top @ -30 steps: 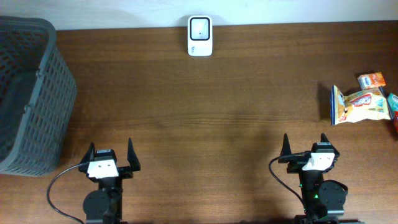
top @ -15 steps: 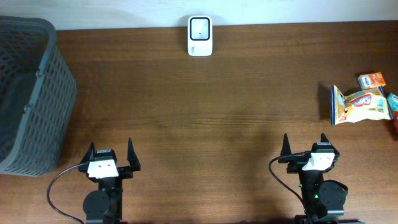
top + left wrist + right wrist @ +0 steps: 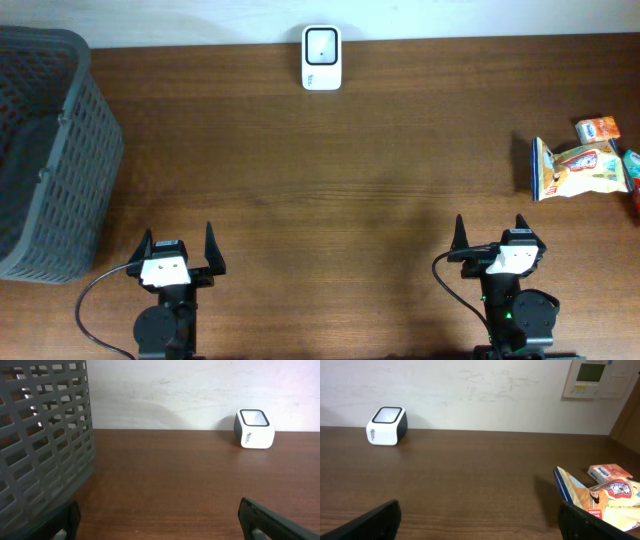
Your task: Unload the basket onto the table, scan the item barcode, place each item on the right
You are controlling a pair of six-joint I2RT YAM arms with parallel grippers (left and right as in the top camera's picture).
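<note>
A white barcode scanner stands at the table's far edge, also seen in the left wrist view and the right wrist view. A yellow snack bag lies at the right side, with a small orange-and-white box behind it; both show in the right wrist view, bag and box. My left gripper rests open near the front left edge, nothing between its fingers. My right gripper rests open near the front right, well short of the snack bag.
A large grey mesh basket fills the left end of the table and shows close on the left of the left wrist view. More packets lie at the far right edge. A wall panel hangs behind.
</note>
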